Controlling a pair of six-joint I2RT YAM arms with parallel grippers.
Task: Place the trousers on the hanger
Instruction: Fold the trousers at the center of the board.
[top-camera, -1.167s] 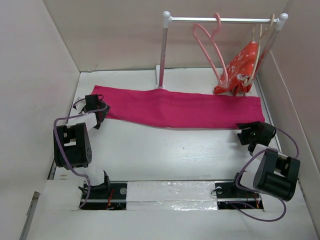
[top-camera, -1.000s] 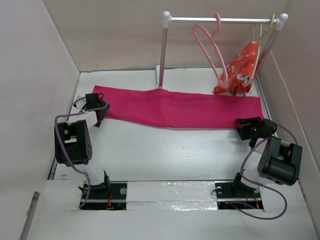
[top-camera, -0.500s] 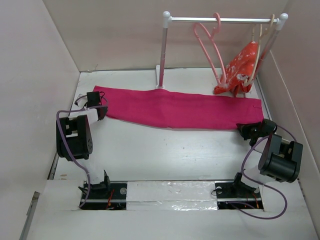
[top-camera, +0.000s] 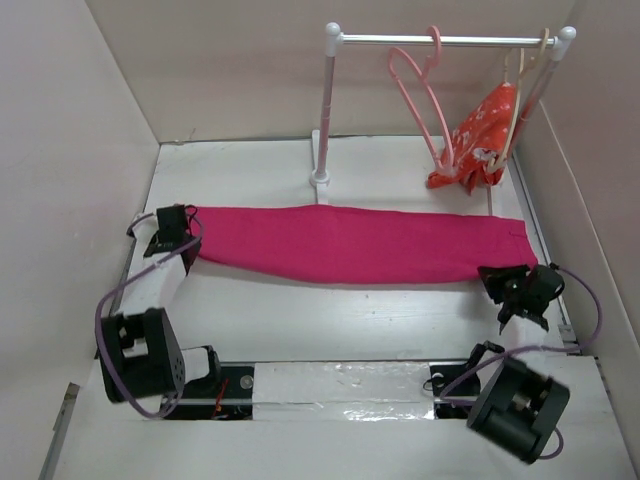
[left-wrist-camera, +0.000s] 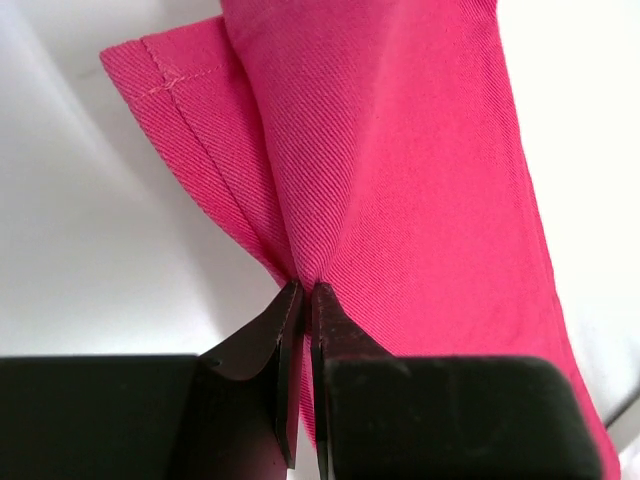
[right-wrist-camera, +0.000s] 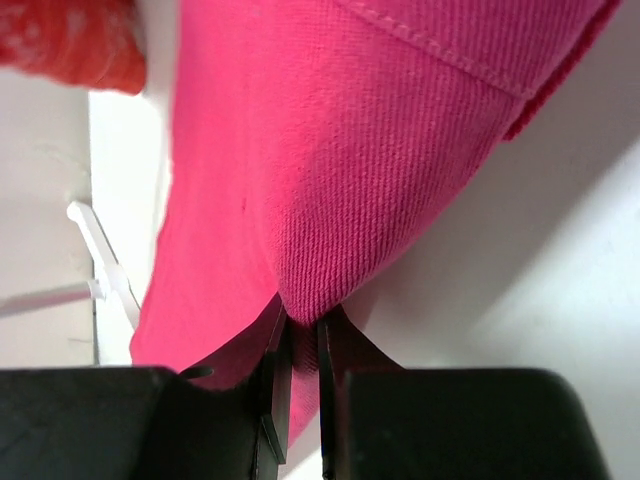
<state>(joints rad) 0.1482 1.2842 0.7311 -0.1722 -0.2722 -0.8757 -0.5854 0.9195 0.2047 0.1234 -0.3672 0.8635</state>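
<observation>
Overhead, the trousers (top-camera: 360, 243) stretch across the white table (top-camera: 330, 320) between beige walls (top-camera: 80, 150), left and right jaws clamping the ends.

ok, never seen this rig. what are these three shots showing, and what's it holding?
Two robot arms are bolted at the near edge of a white table. The wide shot looks down from above and behind them; the two close-ups come from a camera on each wrist. Pink trousers stretch across the table. The left fingers are shut on one end, the right fingers on the other. At the back a rail carries an empty pink hanger and a flowered orange garment.
</observation>
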